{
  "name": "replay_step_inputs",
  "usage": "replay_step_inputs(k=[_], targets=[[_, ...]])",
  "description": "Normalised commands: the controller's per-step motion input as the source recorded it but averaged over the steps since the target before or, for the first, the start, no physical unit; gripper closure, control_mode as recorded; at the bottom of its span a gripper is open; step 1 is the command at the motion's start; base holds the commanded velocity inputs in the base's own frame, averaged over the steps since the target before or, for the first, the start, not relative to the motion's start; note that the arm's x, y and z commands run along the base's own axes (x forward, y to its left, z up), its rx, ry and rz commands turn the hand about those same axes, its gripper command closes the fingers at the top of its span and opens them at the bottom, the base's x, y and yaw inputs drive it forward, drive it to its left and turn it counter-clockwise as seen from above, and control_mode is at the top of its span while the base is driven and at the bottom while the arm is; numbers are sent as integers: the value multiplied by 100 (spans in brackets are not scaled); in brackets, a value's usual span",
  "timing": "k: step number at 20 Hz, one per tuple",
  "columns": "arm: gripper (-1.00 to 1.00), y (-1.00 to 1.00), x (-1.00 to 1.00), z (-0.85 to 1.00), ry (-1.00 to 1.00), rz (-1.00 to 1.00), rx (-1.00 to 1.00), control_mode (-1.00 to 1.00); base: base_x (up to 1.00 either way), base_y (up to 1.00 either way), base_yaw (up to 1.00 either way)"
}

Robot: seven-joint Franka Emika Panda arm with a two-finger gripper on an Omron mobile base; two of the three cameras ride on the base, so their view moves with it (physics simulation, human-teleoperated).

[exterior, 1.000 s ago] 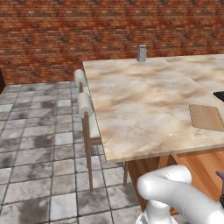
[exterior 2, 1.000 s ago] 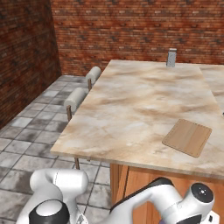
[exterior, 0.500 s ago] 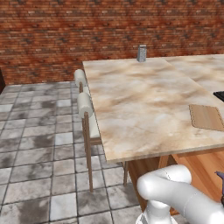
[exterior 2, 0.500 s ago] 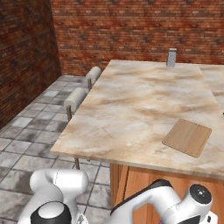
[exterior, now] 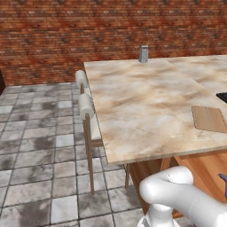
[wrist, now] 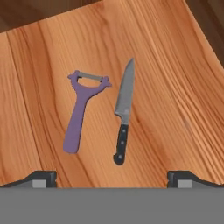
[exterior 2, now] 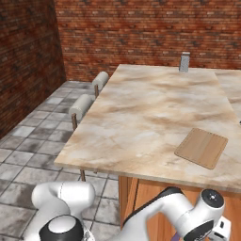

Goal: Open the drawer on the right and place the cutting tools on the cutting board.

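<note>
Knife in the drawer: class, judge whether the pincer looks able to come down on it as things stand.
Probably yes. The knife lies flat on the drawer floor, apart from the purple peeler, and the open pincer has nothing between it and the knife.

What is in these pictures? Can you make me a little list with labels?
drawer: open, its wooden floor holds both tools
peeler: purple, lying flat, left of the knife in the hand view
knife: dark handle, grey blade, beside the peeler, not touching it
cutting board: on the counter, nothing on it
gripper: open, above the tools, holding nothing
shaker: grey, at the counter's far edge
chairs: two beside the counter
</note>
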Motion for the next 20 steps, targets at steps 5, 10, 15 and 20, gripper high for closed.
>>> replay_step_inputs(k=[5,10,15,20], targets=[[-100,-25,11,-12,0,1,0,-100,0,0,0],[-100,-15,16,-6,0,1,0,-100,0,0,0],[-100,-6,13,-13,0,1,0,-100,0,0,0],[-100,-7,4,-29,0,1,0,-100,0,0,0]])
